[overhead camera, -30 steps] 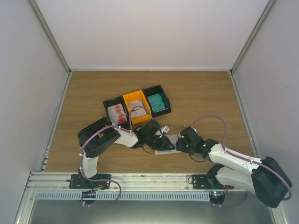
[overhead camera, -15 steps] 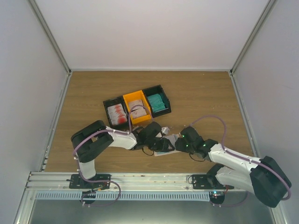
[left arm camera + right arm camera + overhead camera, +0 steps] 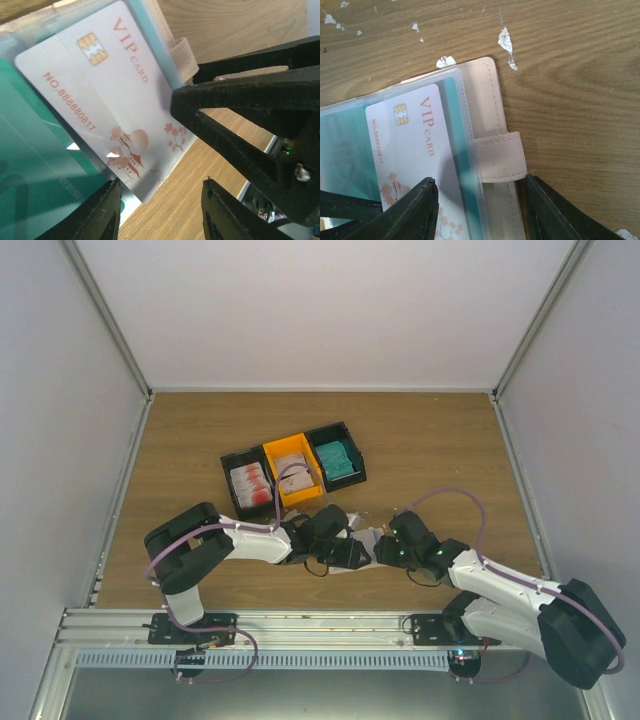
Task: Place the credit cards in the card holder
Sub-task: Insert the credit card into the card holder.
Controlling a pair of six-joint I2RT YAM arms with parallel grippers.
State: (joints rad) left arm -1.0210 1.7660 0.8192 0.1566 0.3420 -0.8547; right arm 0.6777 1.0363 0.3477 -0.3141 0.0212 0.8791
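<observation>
Locate the card holder [image 3: 366, 538] lying open on the table [image 3: 440, 440], close to the near edge and about midway between the left and right edges. Note a white card [image 3: 107, 107] under a clear sleeve [image 3: 467, 150], overlapping a teal card [image 3: 30, 165]; treat full seating as unconfirmed.

Read the left gripper [image 3: 160, 200] as spread wide, straddling the lower corner of the white card, clamped on nothing. Read the right gripper [image 3: 477, 187] as spread too, straddling the clasp tab [image 3: 499, 157], apparently pressing the holder down rather than pinching it.

Guard against three faults. First, sliding of the whole holder toward the right edge under a push from the left gripper, given any loss of pressure on the tab side. Second, buckling of the thin card or creasing of the sleeve under a skewed push. Third, contact between the two sets of fingers, set very close together.

For retreat, use the bare wood toward the right edge and, past the bins [image 3: 295, 470], toward the far edge. Avoid the bins themselves, just beyond the grippers on the far side. Allow little travel toward the near edge, close behind the holder.
</observation>
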